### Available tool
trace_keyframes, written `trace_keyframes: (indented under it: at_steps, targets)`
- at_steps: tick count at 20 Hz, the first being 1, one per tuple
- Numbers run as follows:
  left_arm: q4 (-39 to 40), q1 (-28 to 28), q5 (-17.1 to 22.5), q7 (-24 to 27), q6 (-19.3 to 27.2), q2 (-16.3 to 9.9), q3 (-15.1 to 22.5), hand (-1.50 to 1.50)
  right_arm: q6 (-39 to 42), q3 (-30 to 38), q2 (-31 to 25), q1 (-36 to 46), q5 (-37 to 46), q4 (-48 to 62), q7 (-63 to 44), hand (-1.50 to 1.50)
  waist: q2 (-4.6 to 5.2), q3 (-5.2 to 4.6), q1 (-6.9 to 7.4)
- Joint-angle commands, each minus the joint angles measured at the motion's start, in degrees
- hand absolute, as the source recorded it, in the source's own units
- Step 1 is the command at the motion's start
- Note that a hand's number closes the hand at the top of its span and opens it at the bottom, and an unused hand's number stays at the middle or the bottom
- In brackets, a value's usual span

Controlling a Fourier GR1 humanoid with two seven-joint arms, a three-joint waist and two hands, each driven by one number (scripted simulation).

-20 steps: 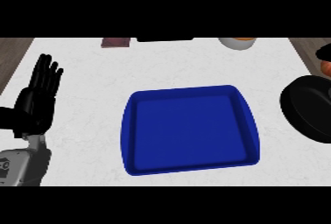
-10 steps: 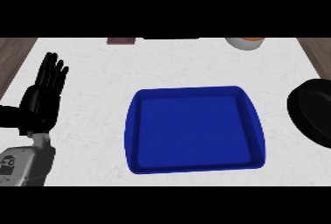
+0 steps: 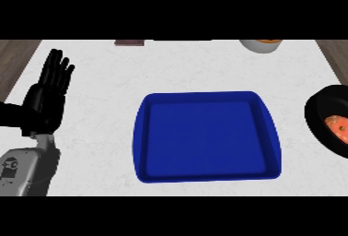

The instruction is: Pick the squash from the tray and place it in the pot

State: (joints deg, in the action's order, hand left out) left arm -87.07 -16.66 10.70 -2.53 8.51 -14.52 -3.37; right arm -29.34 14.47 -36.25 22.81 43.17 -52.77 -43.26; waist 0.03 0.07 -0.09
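A blue tray (image 3: 142,138) lies in the middle of the white counter with nothing in it. A black pot (image 3: 318,115) stands at the right edge, partly cut off by the view. An orange-red squash (image 3: 337,126) lies inside the pot. My left hand (image 3: 46,99) rests open at the left, fingers straight and pointing up, apart from the tray. My right hand does not show.
A white cup with orange contents (image 3: 260,44) stands at the back right. A small dark brown item (image 3: 129,43) lies at the back edge. Wooden floor shows past the counter's left and right corners.
The view has shifted, so tray and pot sit a little differently. The squash now shows inside the pot. A reddish shape at the right edge a second ago is gone. My left hand stays put.
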Motion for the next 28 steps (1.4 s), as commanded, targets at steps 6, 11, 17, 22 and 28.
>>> trace_keyframes:
  at_steps: [6,11,17,22,28]
  targets:
    - [-3.1,0.8,0.5,-2.2,-1.3,0.0,0.1,0.0,-9.2,6.6,-0.1,3.3,-8.0,1.4,17.0,-1.5,-0.04,0.03,0.67]
    - [-0.6,2.5,0.3,1.5,-2.1,0.9,-0.6,0.0,-13.9,11.9,1.1,2.0,-13.3,-3.4,16.4,-1.5,-0.06,-0.03,-0.11]
    - [-1.0,2.0,-1.2,0.9,-1.0,0.9,-0.8,0.0,-18.0,16.4,5.4,-8.6,-20.9,-17.8,21.7,-1.5,-0.26,-0.07,-0.9]
    - [3.5,0.7,-0.7,4.2,-2.6,0.8,-2.9,0.0,-18.1,20.8,6.1,-16.4,-25.3,-25.8,24.6,-1.5,-0.13,-0.08,-0.81]
    - [-1.8,1.4,-2.9,-0.5,0.1,2.5,-0.5,0.0,-16.6,25.0,13.7,-30.1,-30.8,-40.9,28.3,-1.5,-0.2,-0.08,-0.62]
